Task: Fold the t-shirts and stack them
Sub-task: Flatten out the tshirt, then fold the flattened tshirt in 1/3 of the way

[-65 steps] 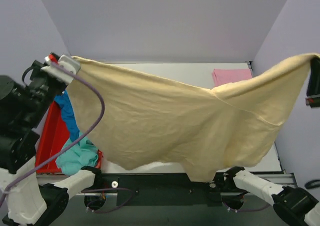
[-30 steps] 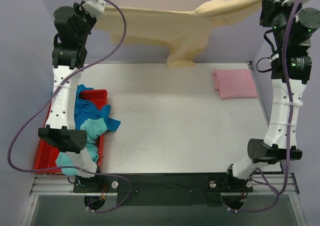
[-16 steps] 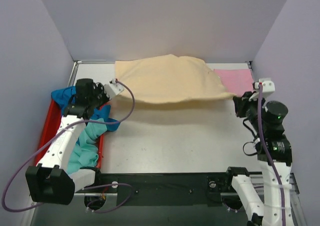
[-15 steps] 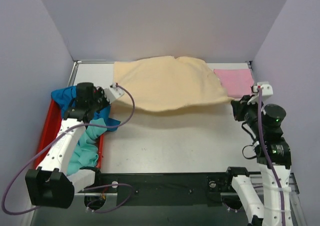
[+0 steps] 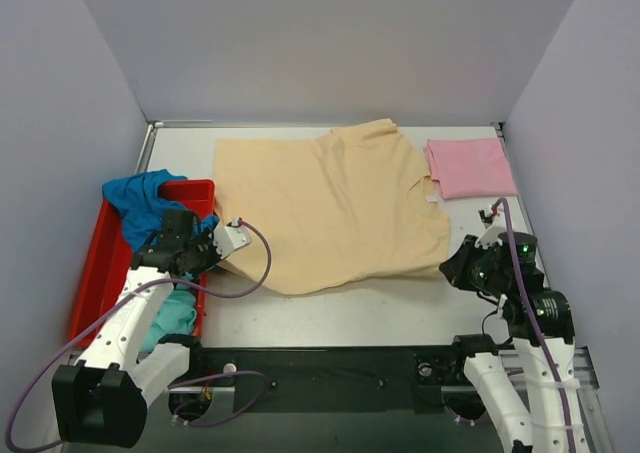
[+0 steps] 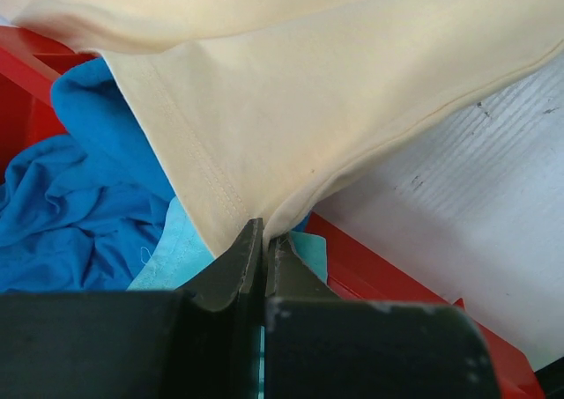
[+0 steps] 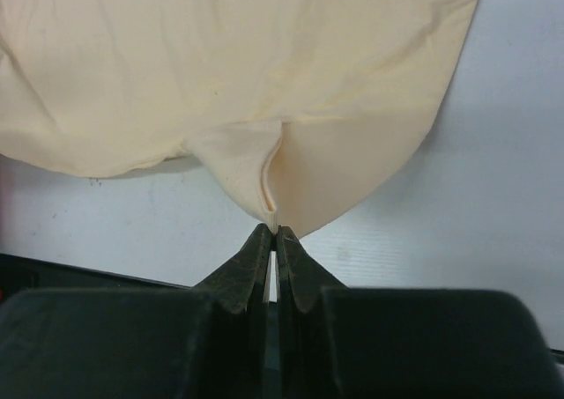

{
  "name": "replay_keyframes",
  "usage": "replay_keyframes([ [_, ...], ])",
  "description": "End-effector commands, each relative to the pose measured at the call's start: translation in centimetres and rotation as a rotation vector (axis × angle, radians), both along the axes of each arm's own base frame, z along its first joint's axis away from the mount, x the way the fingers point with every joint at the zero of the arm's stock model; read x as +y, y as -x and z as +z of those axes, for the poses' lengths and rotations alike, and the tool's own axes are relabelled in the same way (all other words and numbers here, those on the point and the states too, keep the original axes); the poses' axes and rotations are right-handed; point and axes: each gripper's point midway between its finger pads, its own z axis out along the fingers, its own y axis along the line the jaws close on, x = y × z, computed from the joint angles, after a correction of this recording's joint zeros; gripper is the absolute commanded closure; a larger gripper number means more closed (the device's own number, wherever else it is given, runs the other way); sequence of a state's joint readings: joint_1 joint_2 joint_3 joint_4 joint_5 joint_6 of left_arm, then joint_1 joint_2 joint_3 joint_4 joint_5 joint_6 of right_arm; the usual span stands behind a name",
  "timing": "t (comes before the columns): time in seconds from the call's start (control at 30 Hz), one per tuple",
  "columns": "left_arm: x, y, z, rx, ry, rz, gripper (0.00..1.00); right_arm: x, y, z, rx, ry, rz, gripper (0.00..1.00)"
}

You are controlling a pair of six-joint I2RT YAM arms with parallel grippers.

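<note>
The pale beige t-shirt (image 5: 330, 208) lies spread over the middle of the white table. My left gripper (image 5: 222, 250) is shut on its near left hem corner (image 6: 256, 196), low by the red tray. My right gripper (image 5: 455, 270) is shut on its near right corner (image 7: 273, 201), well above the table. The pink t-shirt (image 5: 468, 166) lies folded at the far right. The bright blue t-shirt (image 5: 140, 198) and the light teal t-shirt (image 5: 175, 311) are heaped in the tray; both also show in the left wrist view, blue (image 6: 53, 232) and teal (image 6: 176, 258).
The red tray (image 5: 100, 273) stands along the table's left edge, its rim (image 6: 388, 267) under my left gripper. Lilac walls close the back and both sides. A black rail runs along the near edge (image 5: 330, 358).
Both arms have swung the beige shirt down from high in the air and pulled it toward the near edge. It now lies spread on the table, both corners still held.
</note>
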State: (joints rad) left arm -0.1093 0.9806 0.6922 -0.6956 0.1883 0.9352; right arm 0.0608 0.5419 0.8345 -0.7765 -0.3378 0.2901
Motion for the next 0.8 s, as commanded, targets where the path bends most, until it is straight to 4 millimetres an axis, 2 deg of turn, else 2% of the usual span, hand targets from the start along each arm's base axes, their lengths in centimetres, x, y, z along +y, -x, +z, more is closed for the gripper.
replay_keyframes([
  [0.0,0.7,-0.2,1.3,0.002,0.001,0.070,1.00,-0.1,-2.5,-1.1,0.039,0.011,-0.012,1.00],
  [0.03,1.0,-1.0,1.9,-0.024,-0.008,0.093,1.00,-0.2,-3.1,-1.8,0.045,0.014,-0.017,1.00],
  [0.07,1.0,-2.2,2.5,-0.060,0.009,0.126,1.00,-0.5,-5.0,-1.8,0.011,0.036,-0.027,1.00],
  [0.1,1.3,-3.2,3.4,-0.098,0.003,0.153,1.00,-0.7,-5.8,-2.2,0.007,0.055,-0.028,1.00],
  [0.13,1.3,-4.8,4.2,-0.151,0.023,0.185,1.00,-1.5,-7.5,-2.6,-0.004,0.111,-0.029,1.00],
  [0.17,1.2,-6.3,5.6,-0.209,0.037,0.201,1.00,-2.0,-8.6,-2.0,-0.024,0.142,-0.039,1.00],
  [0.2,1.0,-7.0,5.6,-0.211,0.054,0.216,1.00,-2.7,-10.2,-2.5,-0.018,0.200,-0.040,1.00],
  [0.23,0.8,-8.2,6.8,-0.248,0.069,0.219,1.00,-3.0,-11.5,-1.4,-0.052,0.221,-0.045,1.00],
  [0.27,0.5,-9.0,6.9,-0.242,0.085,0.217,1.00,-3.0,-13.0,-1.8,-0.056,0.244,-0.021,1.00],
  [0.3,0.2,-9.6,7.2,-0.252,0.095,0.209,1.00,-2.3,-14.9,-0.4,-0.127,0.229,0.011,1.00],
  [0.33,0.2,-10.4,7.0,-0.244,0.095,0.218,1.00,-1.7,-16.1,-1.1,-0.128,0.238,0.063,1.00],
  [0.37,0.2,-11.1,6.4,-0.234,0.090,0.222,1.00,-1.0,-17.5,-0.3,-0.185,0.234,0.110,1.00],
  [0.4,0.3,-11.7,6.7,-0.244,0.081,0.231,1.00,-0.7,-18.5,-1.3,-0.163,0.233,0.134,1.00],
  [0.43,0.3,-12.3,6.2,-0.233,0.074,0.234,1.00,-0.7,-19.6,-0.2,-0.198,0.264,0.161,1.00],
  [0.47,0.6,-12.8,6.5,-0.240,0.064,0.243,1.00,-0.8,-20.6,-1.0,-0.177,0.284,0.180,1.00],
  [0.5,0.6,-13.3,6.0,-0.227,0.056,0.246,1.00,-1.0,-21.9,-1.3,-0.178,0.322,0.198,1.00],
  [0.53,0.8,-13.8,6.2,-0.234,0.045,0.257,1.00,-1.2,-23.1,-0.3,-0.205,0.348,0.204,1.00],
  [0.57,0.9,-14.3,5.8,-0.226,0.033,0.260,1.00,-1.4,-23.9,-1.3,-0.188,0.386,0.236,1.00],
  [0.6,1.1,-14.8,6.1,-0.236,0.022,0.267,1.00,-1.4,-24.9,-0.3,-0.213,0.400,0.248,1.00],
  [0.63,1.2,-15.3,5.4,-0.222,0.015,0.271,1.00,-1.3,-25.6,-1.1,-0.205,0.420,0.283,1.00],
  [0.67,1.6,-15.8,5.8,-0.235,-0.002,0.289,1.00,-1.2,-26.4,-0.2,-0.228,0.427,0.296,1.00],
  [0.7,1.8,-16.3,5.3,-0.230,-0.011,0.295,1.00,-1.1,-27.0,-1.0,-0.220,0.445,0.320,1.00],
  [0.73,1.9,-16.8,5.7,-0.242,-0.016,0.304,1.00,-1.2,-27.7,-0.3,-0.239,0.453,0.320,1.00],
  [0.77,1.9,-17.1,5.4,-0.234,-0.018,0.307,1.00,-1.3,-28.3,-0.5,-0.245,0.466,0.326,1.00],
])
